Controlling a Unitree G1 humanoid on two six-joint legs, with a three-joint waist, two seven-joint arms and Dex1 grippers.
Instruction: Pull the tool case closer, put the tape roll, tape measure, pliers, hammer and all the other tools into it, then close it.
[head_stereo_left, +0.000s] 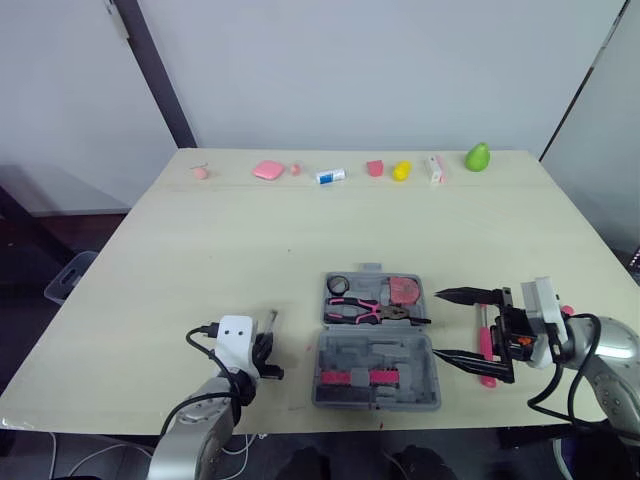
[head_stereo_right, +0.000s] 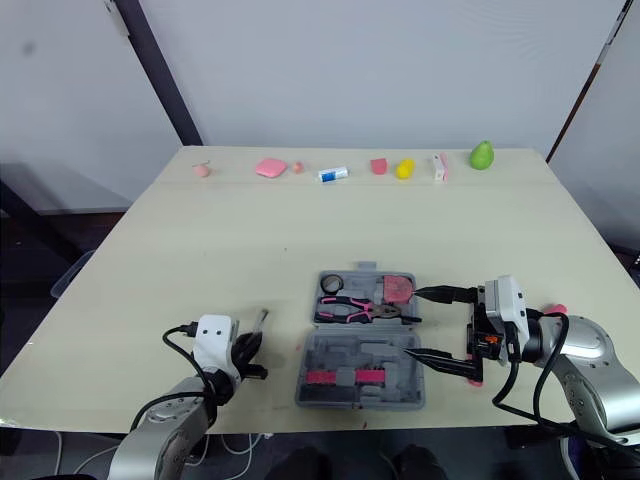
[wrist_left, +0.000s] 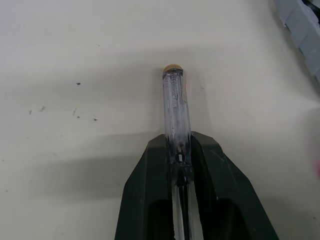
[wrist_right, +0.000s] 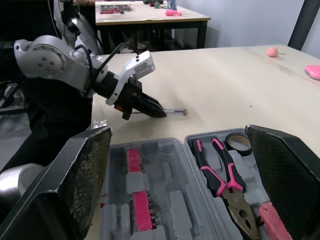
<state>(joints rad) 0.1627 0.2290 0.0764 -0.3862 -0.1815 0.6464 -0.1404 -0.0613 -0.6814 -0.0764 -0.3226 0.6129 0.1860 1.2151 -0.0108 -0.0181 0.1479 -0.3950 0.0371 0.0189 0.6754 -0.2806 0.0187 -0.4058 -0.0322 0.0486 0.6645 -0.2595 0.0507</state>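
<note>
The grey tool case (head_stereo_left: 440, 360) lies open near the table's front edge. Its far half holds pink-handled pliers (head_stereo_left: 370, 311), a black tape roll (head_stereo_left: 338, 284) and a pink tape measure (head_stereo_left: 405, 290). The near half has a pink bit strip (head_stereo_left: 355, 378). Left of the case, my left gripper (head_stereo_left: 266, 350) is shut on a clear-handled screwdriver (wrist_left: 175, 102), low over the table. My right gripper (head_stereo_left: 455, 328) stands wide open just right of the case, facing it. A pink-handled tool (head_stereo_left: 486, 348) lies on the table behind its fingers.
Along the far edge sit small items: a pink ball (head_stereo_left: 201, 172), a pink sponge (head_stereo_left: 268, 169), a blue-white tube (head_stereo_left: 331, 176), a red piece (head_stereo_left: 375, 168), a yellow piece (head_stereo_left: 401, 171), a small box (head_stereo_left: 434, 168) and a green pear (head_stereo_left: 478, 157).
</note>
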